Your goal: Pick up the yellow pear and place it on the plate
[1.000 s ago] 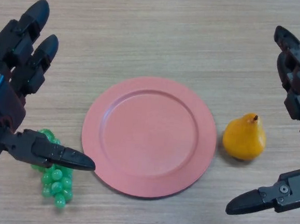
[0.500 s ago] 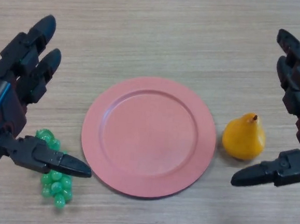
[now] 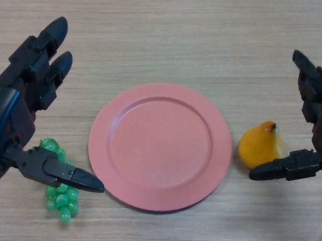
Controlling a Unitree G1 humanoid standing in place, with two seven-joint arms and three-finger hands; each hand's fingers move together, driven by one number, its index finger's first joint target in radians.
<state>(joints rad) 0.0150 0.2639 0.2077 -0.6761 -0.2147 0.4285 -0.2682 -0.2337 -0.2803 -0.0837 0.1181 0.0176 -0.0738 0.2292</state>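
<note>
The yellow pear (image 3: 260, 151) sits on the wooden table (image 3: 168, 32), just beside the right edge of the pink plate (image 3: 159, 146). It is not on the plate yet. The right hand (image 3: 316, 133) is spread wide above and to the right of it. The thumb is above the front of the pear and the fingers reach up past its far side. Nothing squeezes the pear so far.

To do this step well, I think the hand needs to come in a little more so the pear sits deep between thumb and fingers. Then it can close slowly. The pear is round and smooth, so it may roll or slip if it is only pinched at the edge.

One second ago the thumb was higher and away from the pear. Now it has moved down toward it.

The left hand (image 3: 18, 123) waits open above the green grapes (image 3: 60, 193), left of the plate.
</note>
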